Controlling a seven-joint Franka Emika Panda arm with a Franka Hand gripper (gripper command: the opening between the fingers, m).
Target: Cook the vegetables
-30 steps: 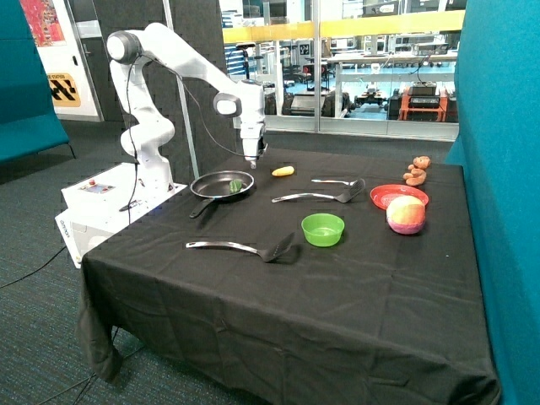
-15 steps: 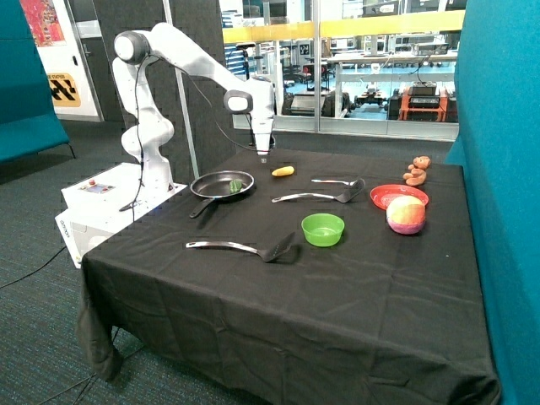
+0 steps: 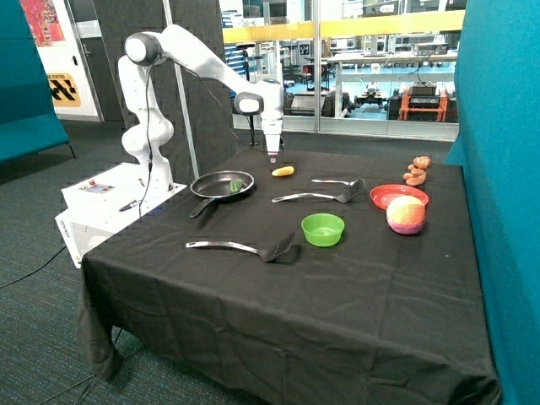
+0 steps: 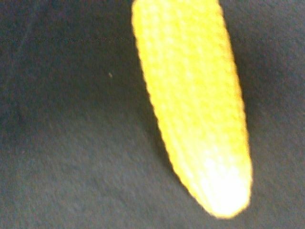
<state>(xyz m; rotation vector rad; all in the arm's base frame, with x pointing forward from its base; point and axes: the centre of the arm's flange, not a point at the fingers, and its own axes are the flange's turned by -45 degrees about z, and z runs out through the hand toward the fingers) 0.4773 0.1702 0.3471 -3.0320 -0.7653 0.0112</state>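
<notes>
Green vegetable (image 3: 235, 184) in pan (image 3: 211, 187) (alone)

The counter (image 3: 380, 321) wore a matt black cloth. The corn (image 4: 195, 109) looked glossy yellow plastic with a bumpy kernel texture. The pan (image 3: 211, 187) was dark with a shiny rim. The spatulas (image 3: 245, 248) had shiny metal handles. The bowl (image 3: 323, 229) seemed smooth green plastic.

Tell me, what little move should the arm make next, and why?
Probably a little further right, over the middle of the yellow vegetable, then down. The gripper hangs above and slightly left of its middle, and the wrist view is filled with that vegetable lying on the black cloth. The green vegetable already sits in the pan, so the yellow one looks left to fetch.
</notes>
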